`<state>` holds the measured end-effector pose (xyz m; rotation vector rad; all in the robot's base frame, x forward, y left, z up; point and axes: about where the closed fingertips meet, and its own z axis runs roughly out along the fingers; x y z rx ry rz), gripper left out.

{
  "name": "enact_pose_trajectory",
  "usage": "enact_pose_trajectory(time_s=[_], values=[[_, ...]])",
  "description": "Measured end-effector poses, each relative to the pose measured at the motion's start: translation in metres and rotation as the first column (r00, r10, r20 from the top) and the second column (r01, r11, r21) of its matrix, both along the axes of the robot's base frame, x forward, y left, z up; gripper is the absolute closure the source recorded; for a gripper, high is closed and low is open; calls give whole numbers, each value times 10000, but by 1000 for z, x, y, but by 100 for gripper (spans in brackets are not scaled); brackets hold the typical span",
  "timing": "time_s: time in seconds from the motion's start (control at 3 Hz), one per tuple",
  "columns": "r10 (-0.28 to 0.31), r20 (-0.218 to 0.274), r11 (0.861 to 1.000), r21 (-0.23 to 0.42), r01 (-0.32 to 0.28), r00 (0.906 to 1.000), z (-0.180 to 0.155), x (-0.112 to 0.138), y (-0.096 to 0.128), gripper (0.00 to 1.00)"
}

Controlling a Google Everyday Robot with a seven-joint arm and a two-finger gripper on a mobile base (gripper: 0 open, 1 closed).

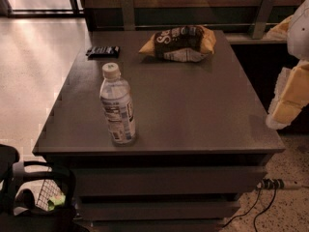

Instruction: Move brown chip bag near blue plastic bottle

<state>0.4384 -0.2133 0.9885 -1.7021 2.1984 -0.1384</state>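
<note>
Toward the far edge of the table (203, 110), the brown chip bag (177, 43) is being supported, well apart from the upright blue plastic bottle (117, 105) near the front. Off the right side the gripper (285, 110) is being held, fully open.

Brown bag (178, 43), clear bottle (117, 108), yellowish tool (286, 104) (right edge).

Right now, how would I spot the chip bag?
Start at the dark table, the gripper hanging beyond its right side, and look to the far edge. The brown chip bag lies there, crumpled with yellow corners, unlike the upright blue plastic bottle in front.
</note>
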Motion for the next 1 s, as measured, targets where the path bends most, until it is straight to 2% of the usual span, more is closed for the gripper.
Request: enact_pose_trajectory(time_s=[0.33,0.67,1.0], values=[[-2,31,10000,9,2,10000,1,0,0,0],[-130,901,9992,396,95,9958,4,51,-10,0],[-259,1555,9949,999,103,9875,-8,114,-15,0]])
